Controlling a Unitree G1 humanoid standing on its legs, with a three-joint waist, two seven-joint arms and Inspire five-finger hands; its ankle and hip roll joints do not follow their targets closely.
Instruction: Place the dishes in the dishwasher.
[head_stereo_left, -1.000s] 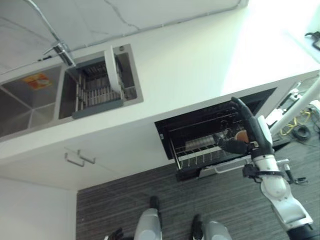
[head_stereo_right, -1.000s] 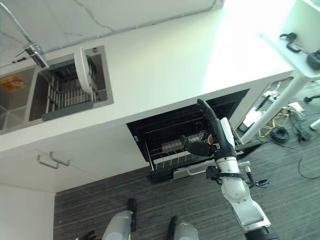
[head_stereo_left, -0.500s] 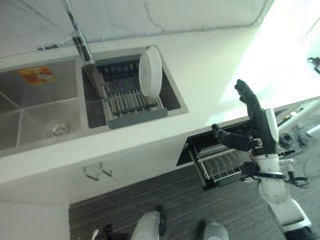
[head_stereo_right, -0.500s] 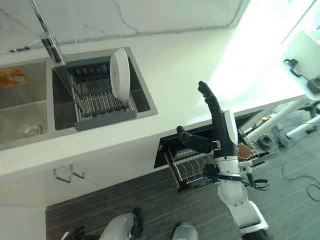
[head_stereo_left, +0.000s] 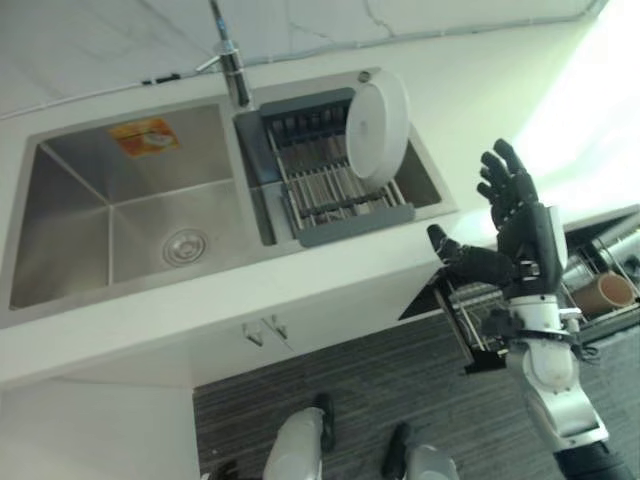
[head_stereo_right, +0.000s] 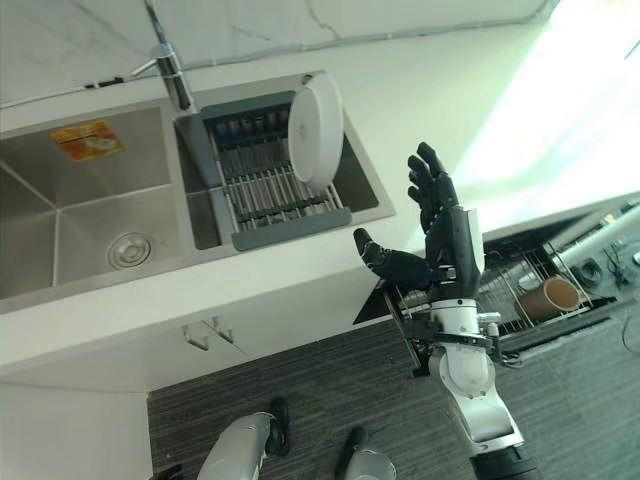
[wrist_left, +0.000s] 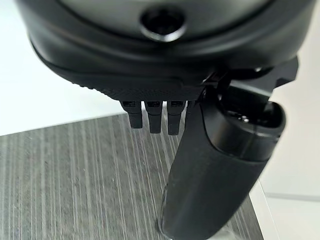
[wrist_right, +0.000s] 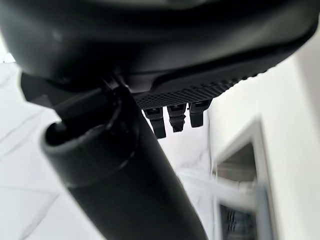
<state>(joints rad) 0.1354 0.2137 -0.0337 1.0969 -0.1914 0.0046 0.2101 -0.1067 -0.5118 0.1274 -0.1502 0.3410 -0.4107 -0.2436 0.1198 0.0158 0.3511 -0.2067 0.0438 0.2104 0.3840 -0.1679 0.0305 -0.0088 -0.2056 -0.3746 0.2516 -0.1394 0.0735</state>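
Plate (head_stereo_left: 377, 115) stands upright in the sink rack (head_stereo_left: 330, 185); right hand (head_stereo_left: 515, 225), fingers spread, empty — a careless reach could topple it.

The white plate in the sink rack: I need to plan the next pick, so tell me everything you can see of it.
The white plate is round, glossy and plain, ceramic by its look. It stands on edge, leaning slightly, in the slots of the grey dish rack set in the smaller basin of the steel sink, near the faucet. Only the rack touches it. The right hand is open, apart from it.
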